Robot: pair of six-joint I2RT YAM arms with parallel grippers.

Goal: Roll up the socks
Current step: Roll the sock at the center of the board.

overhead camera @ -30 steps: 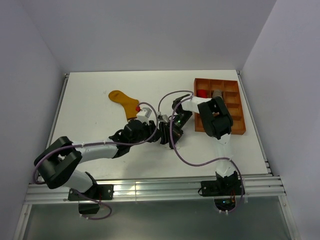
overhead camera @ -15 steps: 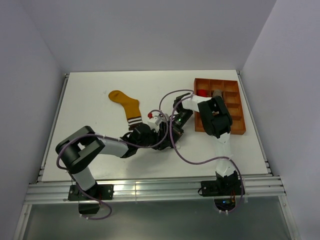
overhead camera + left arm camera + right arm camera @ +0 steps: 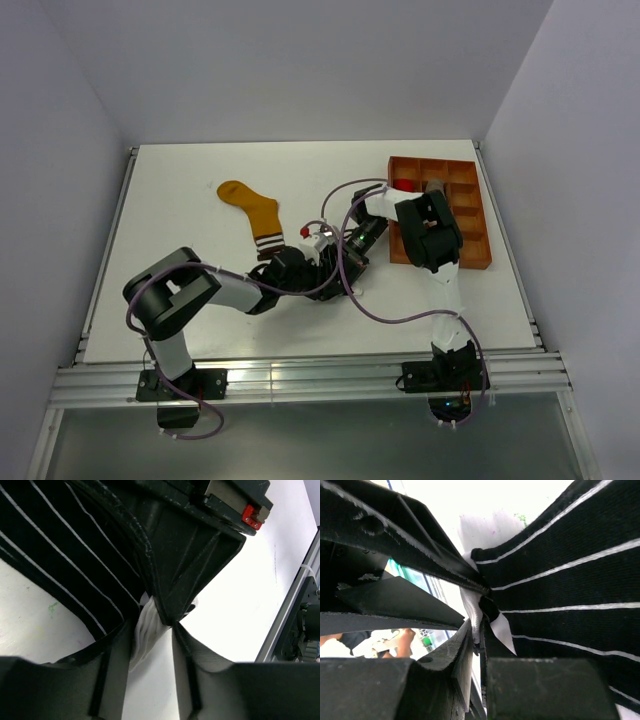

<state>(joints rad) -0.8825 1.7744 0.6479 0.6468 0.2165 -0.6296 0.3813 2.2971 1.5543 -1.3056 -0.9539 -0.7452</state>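
Note:
The black-and-white striped sock [image 3: 65, 565] lies bunched on the table, its white toe [image 3: 144, 630] pulled out to one side. My right gripper [image 3: 481, 645] is shut on that white toe edge, and the striped body [image 3: 570, 580] spreads away from it. My left gripper [image 3: 152, 630] faces it tip to tip. Its jaws stand apart over bare table, with the white toe lying against one finger [image 3: 112, 675]. The mustard-orange sock [image 3: 255, 208] lies flat at the back left, striped cuff toward the arms. From above, both grippers [image 3: 335, 258] cover the striped sock.
An orange compartment tray [image 3: 440, 163] stands at the back right, just beyond the right arm's wrist. Purple cables loop over the table around both wrists. The left arm's elbow [image 3: 170, 290] lies low over the near left.
The left arm has swung right and brought its gripper up against the right one, uncovering the mustard sock's cuff. Its jaws have parted a little. The right gripper has held still.

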